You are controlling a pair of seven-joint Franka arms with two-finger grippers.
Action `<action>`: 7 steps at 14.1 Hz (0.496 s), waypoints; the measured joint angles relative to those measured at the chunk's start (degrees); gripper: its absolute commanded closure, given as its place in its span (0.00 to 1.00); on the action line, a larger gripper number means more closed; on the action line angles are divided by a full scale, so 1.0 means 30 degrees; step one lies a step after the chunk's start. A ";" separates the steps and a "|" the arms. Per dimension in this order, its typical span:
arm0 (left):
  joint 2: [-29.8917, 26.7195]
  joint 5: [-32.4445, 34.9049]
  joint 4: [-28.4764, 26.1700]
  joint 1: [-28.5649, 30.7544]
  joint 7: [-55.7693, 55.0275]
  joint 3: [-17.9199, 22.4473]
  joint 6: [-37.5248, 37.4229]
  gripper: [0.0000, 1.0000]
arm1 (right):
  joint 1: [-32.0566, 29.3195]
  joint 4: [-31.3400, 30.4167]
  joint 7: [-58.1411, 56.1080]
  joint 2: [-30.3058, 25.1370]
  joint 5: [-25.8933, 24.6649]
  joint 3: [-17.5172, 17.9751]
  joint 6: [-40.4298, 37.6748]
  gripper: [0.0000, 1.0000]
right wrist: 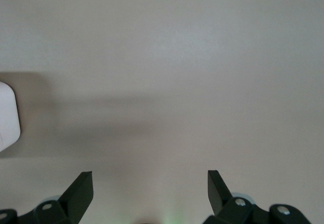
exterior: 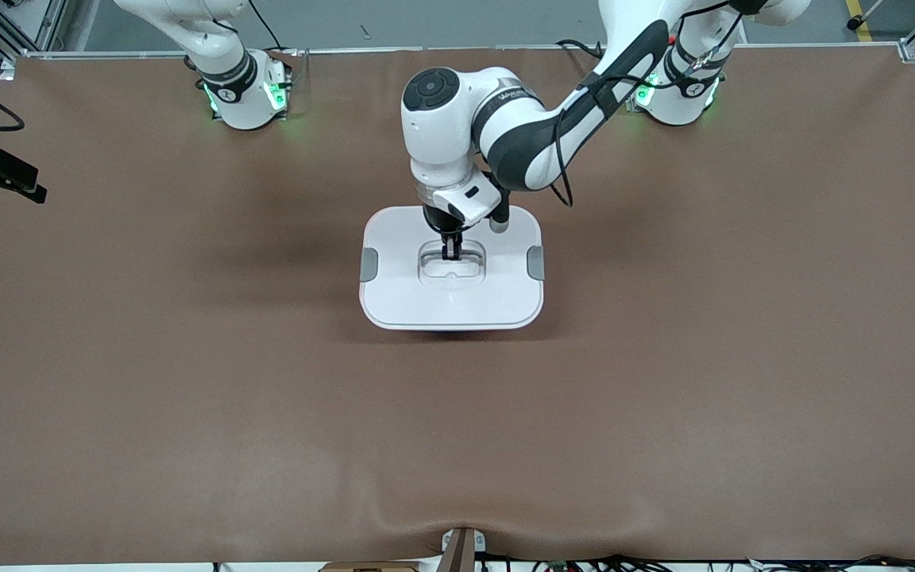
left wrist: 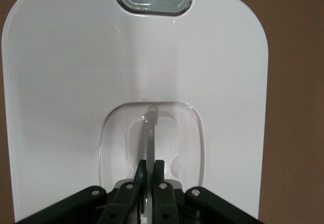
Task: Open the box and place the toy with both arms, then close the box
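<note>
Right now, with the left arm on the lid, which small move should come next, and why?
Probably a short straight lift. The left gripper has its jaws shut on the clear handle in the white lid, which lies flat on the box. No toy is in view. The right gripper waits open above bare table.

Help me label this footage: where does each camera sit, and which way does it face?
Front view: high across the table, facing both arm bases; the left pincer is shut on the handle of the box.
Left wrist view: on the left wrist, looking along its fingers onto the lid.
Right wrist view: on the right wrist, its open pincer facing a bare surface.
Front and left wrist views share the lid and handle.
</note>
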 measured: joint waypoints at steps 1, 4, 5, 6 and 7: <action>0.0000 0.0002 0.0000 -0.0029 -0.0002 0.0003 0.0000 1.00 | 0.0000 -0.0030 0.0071 0.0042 0.0113 -0.0002 0.0116 0.00; 0.0001 0.0008 -0.0001 -0.0041 -0.0002 0.0023 0.0020 1.00 | -0.0001 -0.0056 0.0775 0.0130 0.0274 -0.0004 0.0140 0.00; 0.0003 0.0009 -0.0005 -0.0055 -0.0002 0.0025 0.0084 1.00 | -0.0001 -0.0055 0.0903 0.0126 0.0307 -0.0004 0.0135 0.00; 0.0018 0.0012 -0.0012 -0.0115 -0.0002 0.0025 0.0154 1.00 | -0.0001 -0.0055 0.0975 0.0126 0.0314 -0.0004 0.0131 0.00; 0.0059 0.0036 -0.0019 -0.0215 -0.0002 0.0024 0.0180 1.00 | -0.0001 -0.0055 0.0998 0.0126 0.0315 -0.0004 0.0128 0.00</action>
